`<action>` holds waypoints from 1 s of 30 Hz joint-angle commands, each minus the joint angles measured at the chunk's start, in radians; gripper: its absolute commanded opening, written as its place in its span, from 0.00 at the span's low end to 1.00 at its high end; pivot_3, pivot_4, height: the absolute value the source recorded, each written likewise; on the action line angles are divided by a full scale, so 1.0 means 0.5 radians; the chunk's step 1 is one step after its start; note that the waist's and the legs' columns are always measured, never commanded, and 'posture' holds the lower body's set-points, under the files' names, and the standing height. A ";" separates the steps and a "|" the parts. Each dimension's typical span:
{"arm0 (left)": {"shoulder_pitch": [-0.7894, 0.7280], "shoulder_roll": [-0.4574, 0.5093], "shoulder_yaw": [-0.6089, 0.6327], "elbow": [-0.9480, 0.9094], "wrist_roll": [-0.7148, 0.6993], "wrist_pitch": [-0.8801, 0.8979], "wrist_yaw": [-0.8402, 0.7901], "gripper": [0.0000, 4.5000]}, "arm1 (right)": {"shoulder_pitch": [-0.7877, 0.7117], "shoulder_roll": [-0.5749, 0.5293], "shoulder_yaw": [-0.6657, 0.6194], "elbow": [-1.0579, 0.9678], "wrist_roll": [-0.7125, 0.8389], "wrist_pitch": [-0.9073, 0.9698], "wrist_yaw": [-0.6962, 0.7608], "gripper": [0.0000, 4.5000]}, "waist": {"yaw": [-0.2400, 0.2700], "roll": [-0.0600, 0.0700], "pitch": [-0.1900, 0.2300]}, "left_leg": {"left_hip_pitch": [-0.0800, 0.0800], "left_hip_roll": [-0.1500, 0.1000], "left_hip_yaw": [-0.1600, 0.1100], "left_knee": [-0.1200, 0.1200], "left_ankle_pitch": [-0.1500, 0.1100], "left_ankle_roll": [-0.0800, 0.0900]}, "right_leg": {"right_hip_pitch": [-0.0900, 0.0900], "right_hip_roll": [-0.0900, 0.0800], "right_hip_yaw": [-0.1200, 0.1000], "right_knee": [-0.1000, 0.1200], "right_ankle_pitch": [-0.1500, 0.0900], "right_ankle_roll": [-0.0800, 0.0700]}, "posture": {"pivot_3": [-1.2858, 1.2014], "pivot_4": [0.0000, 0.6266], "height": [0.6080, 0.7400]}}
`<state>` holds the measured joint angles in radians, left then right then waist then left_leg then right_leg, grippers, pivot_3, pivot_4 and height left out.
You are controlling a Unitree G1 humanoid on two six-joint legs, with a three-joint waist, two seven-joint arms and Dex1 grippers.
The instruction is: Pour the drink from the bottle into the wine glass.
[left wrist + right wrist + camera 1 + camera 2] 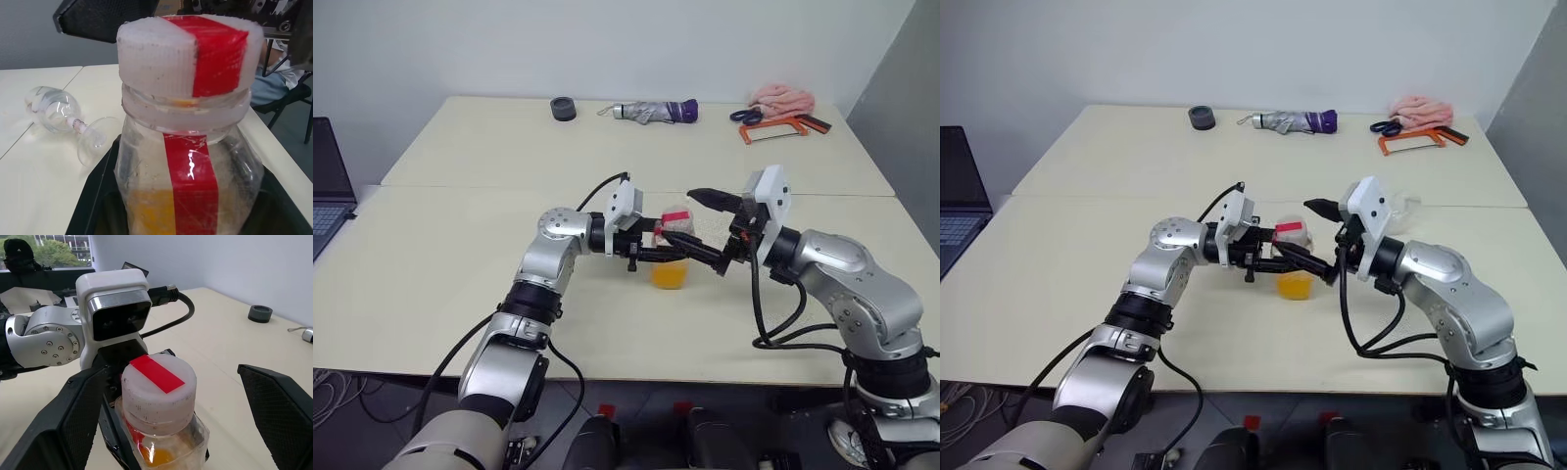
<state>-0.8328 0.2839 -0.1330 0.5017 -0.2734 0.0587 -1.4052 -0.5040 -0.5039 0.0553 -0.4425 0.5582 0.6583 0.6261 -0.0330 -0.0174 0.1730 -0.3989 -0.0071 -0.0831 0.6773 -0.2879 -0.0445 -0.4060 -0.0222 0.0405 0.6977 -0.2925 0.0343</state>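
Note:
My left gripper [677,257] is shut on the bottle [672,250], a clear plastic one with a red label strip, held upright above the near table. The orange-yellow drink [669,275] fills its lower part. The white cap with a red strip [159,391] is on the bottle. My right gripper [168,371] is open, its two black fingers [63,416] standing wide on either side of the cap without touching it. The wine glass [63,117] lies on its side on the table beyond the bottle, on my right side [1406,207].
On the far table are a dark tape roll [564,109], a folded umbrella [656,112], scissors [746,116], an orange hacksaw [773,127] and a pink cloth [783,97]. A laptop [328,186] sits at the left edge. A seam [460,186] runs between the two tables.

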 commanded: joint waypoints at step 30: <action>-0.001 0.005 0.001 -0.117 -0.034 -0.013 0.027 0.41 | -0.083 0.100 -0.012 0.042 -0.130 -0.040 -0.054 1.00 | 0.000 0.000 0.000 | 0.000 0.000 0.000 0.000 0.000 0.000 | 0.000 0.000 0.000 0.000 0.000 0.000 | 0.52 0.24 1.00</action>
<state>-0.8244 0.2845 -0.1346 0.4865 -0.2728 0.0603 -1.3861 -0.5278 -0.4577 0.0643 -0.4090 0.4918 0.6441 0.6091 -0.0332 -0.0174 0.1729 -0.3988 -0.0070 -0.0832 0.6774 -0.2879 -0.0445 -0.4060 -0.0223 0.0405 0.6978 -0.2925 0.0343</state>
